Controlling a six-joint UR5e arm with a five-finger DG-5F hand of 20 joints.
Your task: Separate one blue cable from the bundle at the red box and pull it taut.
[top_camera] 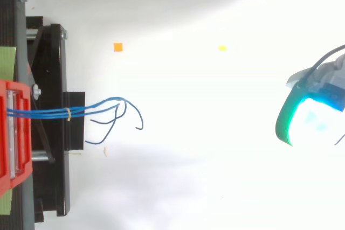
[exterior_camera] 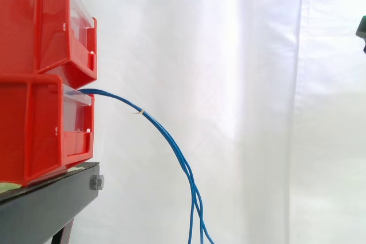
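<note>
A bundle of thin blue cables (exterior_camera: pixel 166 135) leaves the front of the lower red box (exterior_camera: pixel 34 130), arcs out to the right and hangs down past the bottom of the side view. A small pale tie (exterior_camera: pixel 139 111) binds the strands close to the box. From above, the bundle (top_camera: pixel 91 110) runs right from the red box (top_camera: pixel 8 133), and its loose ends curl apart beyond the tie (top_camera: pixel 68 113). My hand (top_camera: pixel 310 117) glows green and cyan at the far right, well away from the cables. A dark bit of it (exterior_camera: pixel 362 30) pokes in at the right edge.
A second red bin (exterior_camera: pixel 46 21) is stacked on the lower one, both on a black stand (exterior_camera: pixel 51 201). An orange marker (top_camera: pixel 118 47) and a yellow marker (top_camera: pixel 222 48) lie on the white surface below. A white curtain (exterior_camera: pixel 240 84) hangs behind.
</note>
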